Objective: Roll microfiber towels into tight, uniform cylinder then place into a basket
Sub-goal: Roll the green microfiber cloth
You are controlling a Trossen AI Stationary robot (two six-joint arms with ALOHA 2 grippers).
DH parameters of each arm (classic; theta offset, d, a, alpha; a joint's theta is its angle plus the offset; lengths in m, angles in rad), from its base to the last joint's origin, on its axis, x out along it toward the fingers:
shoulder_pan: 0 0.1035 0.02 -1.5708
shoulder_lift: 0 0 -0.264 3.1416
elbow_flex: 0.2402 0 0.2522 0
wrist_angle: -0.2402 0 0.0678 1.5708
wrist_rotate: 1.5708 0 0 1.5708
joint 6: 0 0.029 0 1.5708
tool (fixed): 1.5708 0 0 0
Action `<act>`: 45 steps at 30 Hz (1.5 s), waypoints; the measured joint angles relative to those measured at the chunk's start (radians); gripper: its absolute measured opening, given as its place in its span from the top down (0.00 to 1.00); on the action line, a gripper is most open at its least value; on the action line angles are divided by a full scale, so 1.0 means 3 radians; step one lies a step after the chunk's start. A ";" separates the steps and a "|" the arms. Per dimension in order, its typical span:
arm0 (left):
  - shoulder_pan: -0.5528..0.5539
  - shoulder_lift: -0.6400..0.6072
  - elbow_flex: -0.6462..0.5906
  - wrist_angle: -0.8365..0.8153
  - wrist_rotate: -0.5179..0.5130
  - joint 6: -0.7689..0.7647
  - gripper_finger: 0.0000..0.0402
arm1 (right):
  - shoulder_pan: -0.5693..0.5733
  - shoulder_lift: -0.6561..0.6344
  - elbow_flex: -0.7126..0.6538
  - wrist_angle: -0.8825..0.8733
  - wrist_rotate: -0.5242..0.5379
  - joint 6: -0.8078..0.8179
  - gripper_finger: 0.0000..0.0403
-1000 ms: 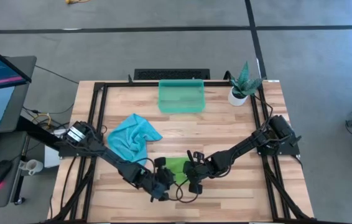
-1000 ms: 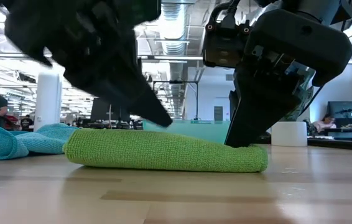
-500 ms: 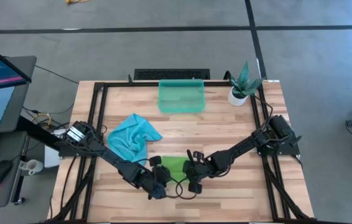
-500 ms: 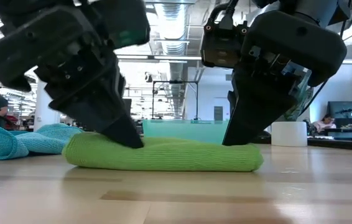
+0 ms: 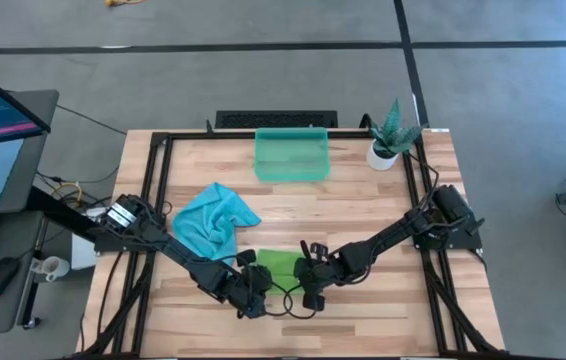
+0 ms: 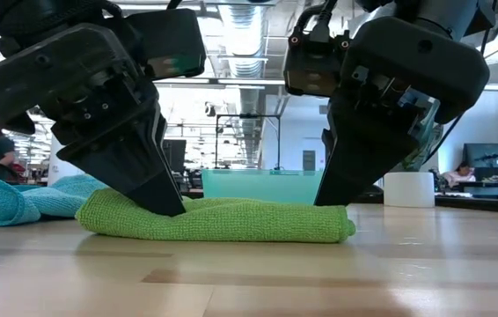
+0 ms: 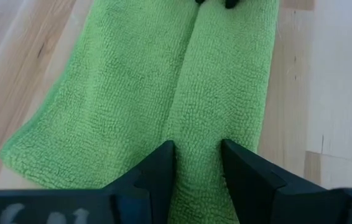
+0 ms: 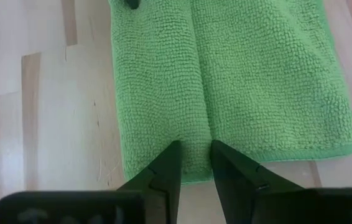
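Table (image 5: pixel 363 215): both grippers (image 7: pixel 198 155) (image 8: pixel 193 155) pinch green towel's (image 5: pixel 281 266) half-made roll, blue towel (image 5: pixel 213 218) crumpled left, basket (image 5: pixel 290 155) empty.

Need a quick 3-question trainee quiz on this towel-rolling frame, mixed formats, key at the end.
1. True or false: the green towel is already inside the basket.
2. Multiple choice: where is the blue towel? A) in the basket B) crumpled on the table, on the left arm's side of the green towel C) held by the right gripper
3. What part of the green towel does the left gripper pinch?

Key: 1. False; it lies on the table. 2. B. 3. One end of its rolled fold; the right gripper pinches the other end.
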 joint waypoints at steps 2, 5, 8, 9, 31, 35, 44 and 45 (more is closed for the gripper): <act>0.0000 0.0001 0.0000 0.0001 0.0000 -0.0007 0.68 | 0.0000 0.0000 0.0000 0.0011 -0.0001 -0.0011 0.73; -0.0001 0.0003 0.0000 0.0002 -0.0003 -0.0008 0.68 | 0.0000 0.0000 0.0000 0.0015 0.0001 -0.0051 0.73; 0.0000 0.0004 -0.0001 0.0002 -0.0003 -0.0011 0.68 | 0.0000 0.0000 0.0000 0.0017 0.0001 -0.0083 0.73; 0.0001 0.0004 -0.0001 0.0002 -0.0003 -0.0011 0.68 | 0.0000 0.0000 0.0000 0.0017 0.0003 -0.0085 0.73; 0.0005 0.0009 -0.0005 0.0001 -0.0006 -0.0247 0.68 | 0.0156 -0.0172 -0.0001 -0.0453 0.0022 -0.0152 0.73; 0.0005 0.0009 -0.0005 0.0000 -0.0023 -0.0305 0.68 | 0.0378 -0.0373 0.0001 -0.0617 0.0282 0.0016 0.73; 0.0050 0.0011 -0.0005 0.0001 -0.0046 -0.0333 0.68 | 0.1118 -0.0278 -0.0001 -0.0671 0.2088 -0.0231 0.73; 0.0059 0.0011 -0.0005 0.0002 -0.0046 -0.0333 0.68 | 0.1139 -0.0242 -0.0004 -0.0669 0.2146 -0.0345 0.73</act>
